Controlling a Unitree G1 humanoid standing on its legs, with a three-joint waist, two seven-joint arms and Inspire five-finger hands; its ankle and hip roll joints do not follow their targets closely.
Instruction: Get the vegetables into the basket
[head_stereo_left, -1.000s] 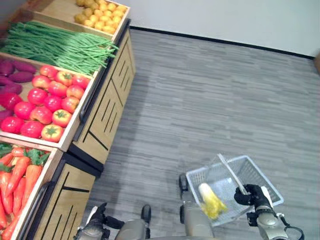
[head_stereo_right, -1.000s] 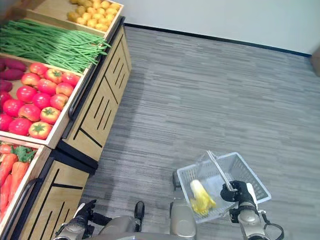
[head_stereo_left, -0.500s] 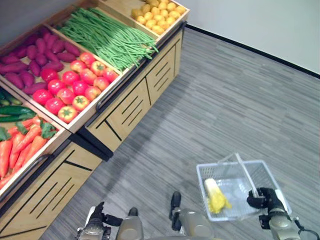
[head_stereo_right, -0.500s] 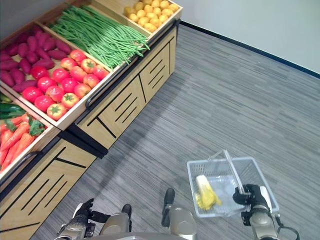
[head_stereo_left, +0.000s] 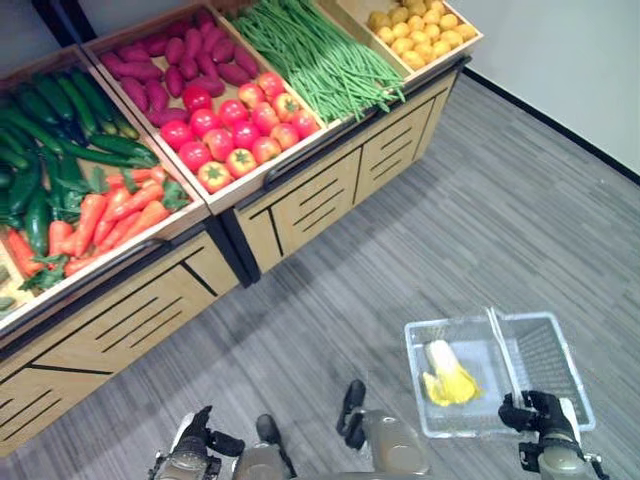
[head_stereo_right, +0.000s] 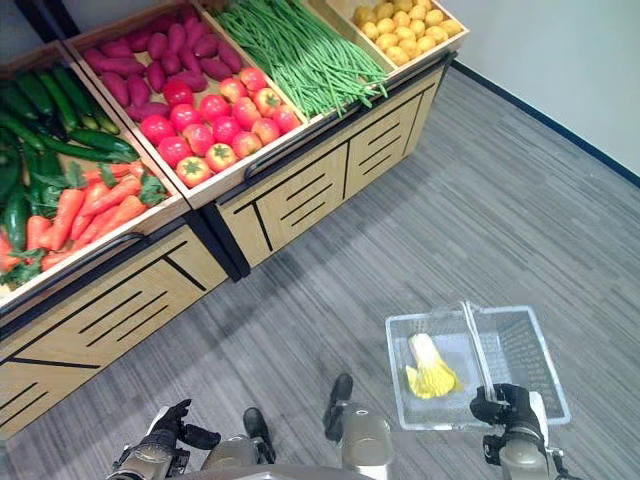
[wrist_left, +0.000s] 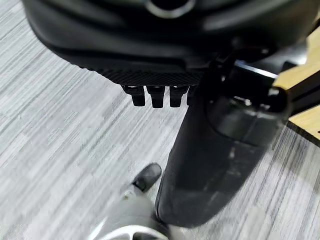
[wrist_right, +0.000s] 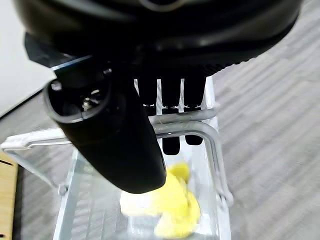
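We find ourselves in a grocery shop's produce section: a wooden display stand (head_stereo_left: 300, 205) with sloped bins holds carrots (head_stereo_left: 105, 220), tomatoes (head_stereo_left: 235, 135), green beans (head_stereo_left: 320, 55), cucumbers (head_stereo_left: 45, 120) and sweet potatoes (head_stereo_left: 170, 60) above grey plank flooring (head_stereo_left: 480, 220).

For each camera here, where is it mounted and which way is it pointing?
Left eye: head camera, looking down at the produce stand, floor, basket; both hands.
Right eye: same scene from slightly aside; basket holds a yellow cabbage.
Left wrist: on the left arm, facing the floor past the left hand.
Right wrist: on the right arm, looking past the right hand curled round the basket handle.
Shared: basket, cabbage.
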